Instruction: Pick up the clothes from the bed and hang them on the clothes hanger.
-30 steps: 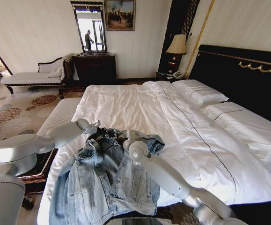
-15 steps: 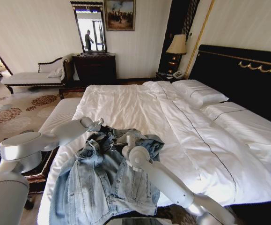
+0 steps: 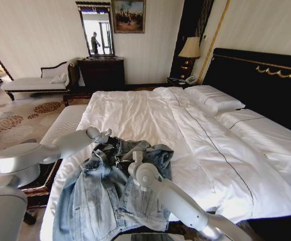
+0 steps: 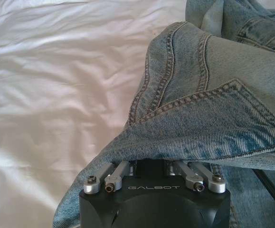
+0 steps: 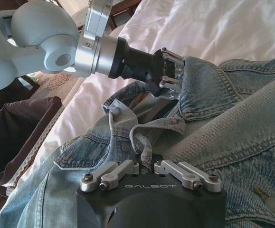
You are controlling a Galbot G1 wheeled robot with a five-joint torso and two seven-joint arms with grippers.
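Clothes point(image 3: 116, 188): washed lt-blue denim, coarse matt weave w/ raised stitched seams, metal buttons. Bed point(image 3: 135, 113): white cloth sheets, smooth w/ soft sheen, lightly creased; headboard matt black w/ glossy gold trim. Left pincer point(image 5: 175, 73): black matt body, brushed-metal linkage bars & screws, pushed under the denim collar. Right pincer point(image 5: 144, 159): same black housing, silvery metal links, denim fold bunched at its front. Arm shells: smooth grey-white plastic, semi-gloss.

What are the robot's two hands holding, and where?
Both hold the jacket: left end effector grips its collar, right end effector pinches a fold by the front buttons.
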